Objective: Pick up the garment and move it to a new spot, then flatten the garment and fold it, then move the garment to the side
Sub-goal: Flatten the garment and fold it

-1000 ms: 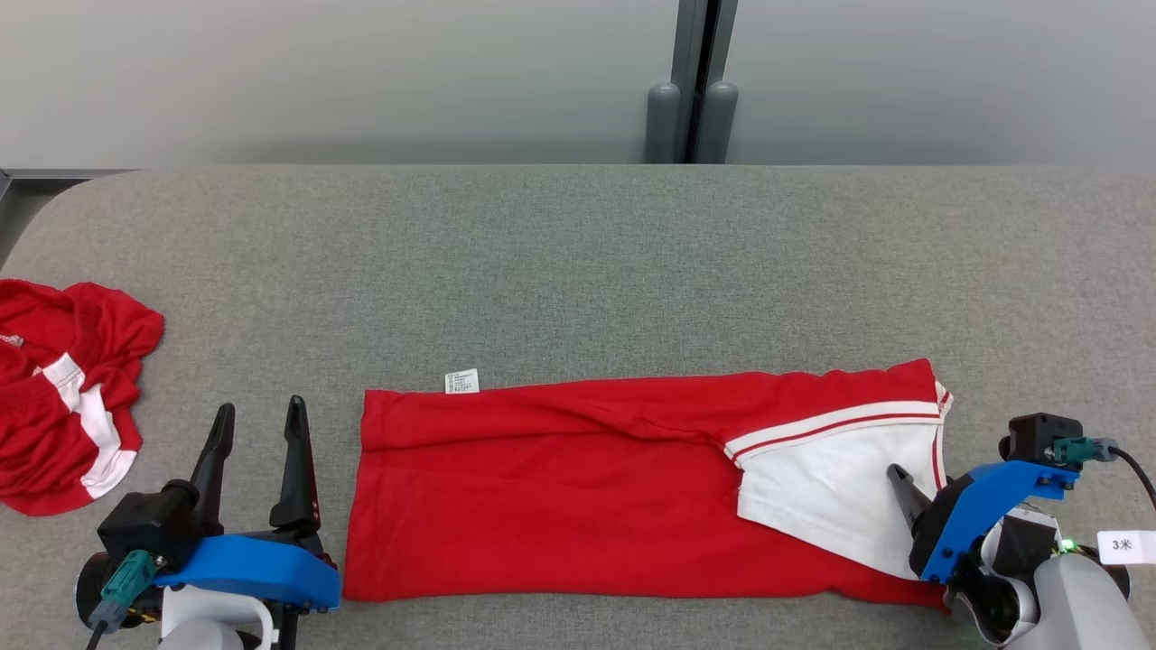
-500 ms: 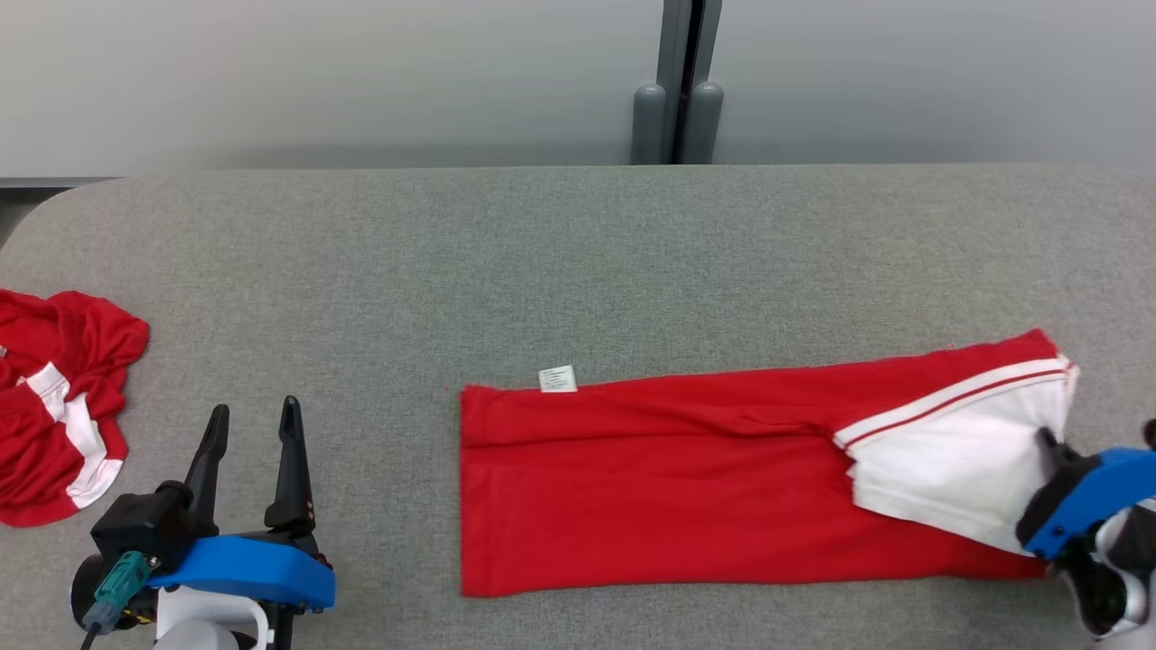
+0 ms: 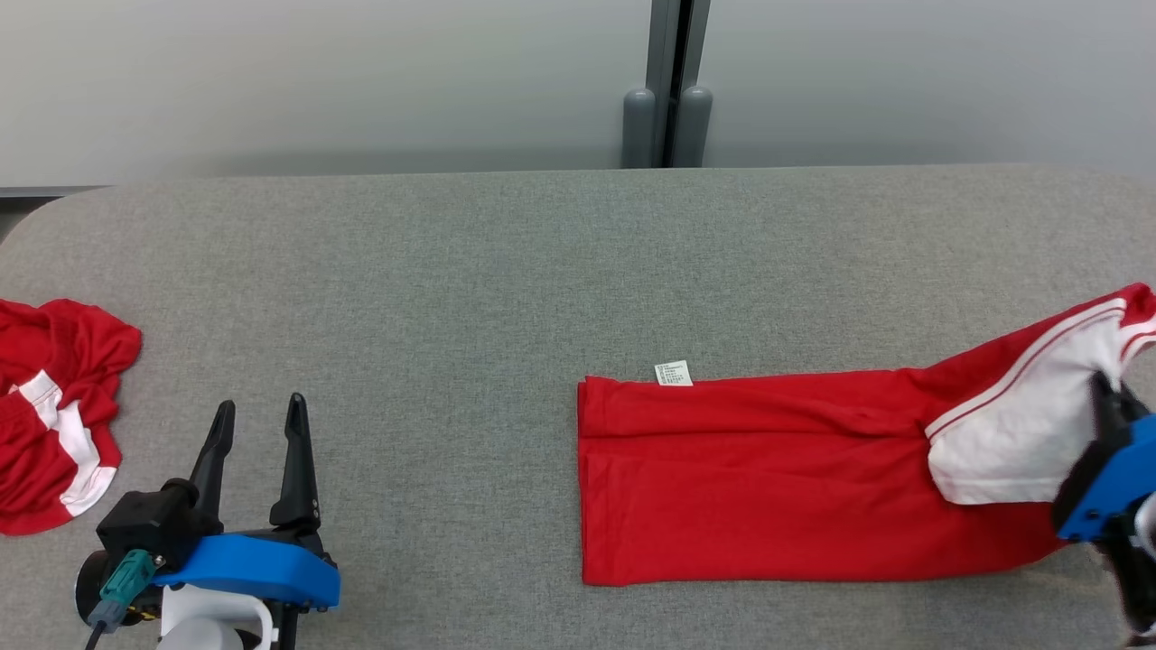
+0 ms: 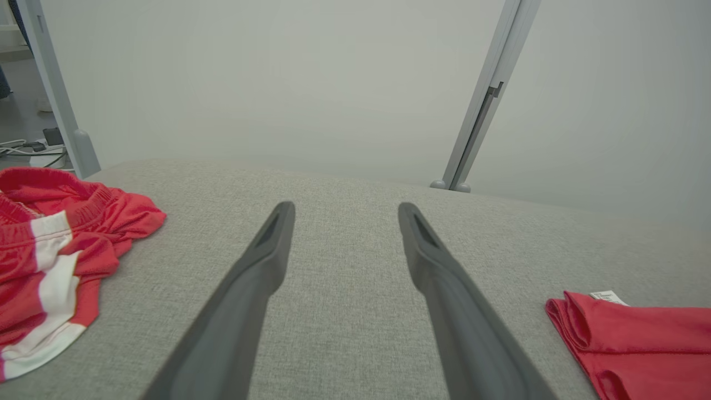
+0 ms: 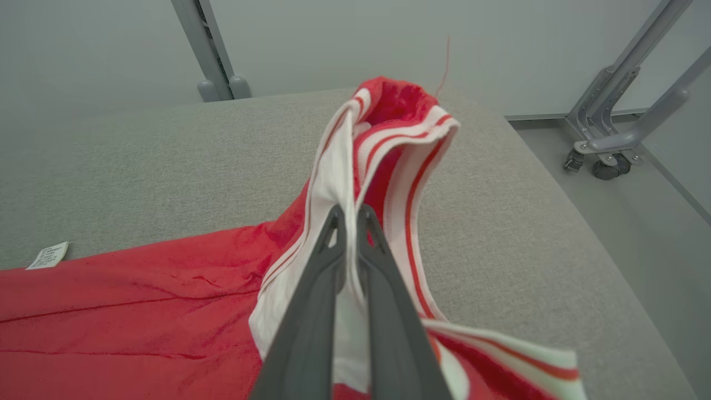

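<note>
Near the near left corner of the grey table, the left gripper has its two dark fingers spread wide, holding and touching nothing. At the near right, the right gripper is clamped tight on the white, red-striped end of the garment, with that end raised off the table between the fingertips. The rest of the red garment lies flat in a long folded band along the near edge, right of the middle. A small white tag sticks out at its far left corner; the print is too small to read. At the left edge lies a crumpled red-and-white cloth. Beyond the far edge stands a grey post.
</note>
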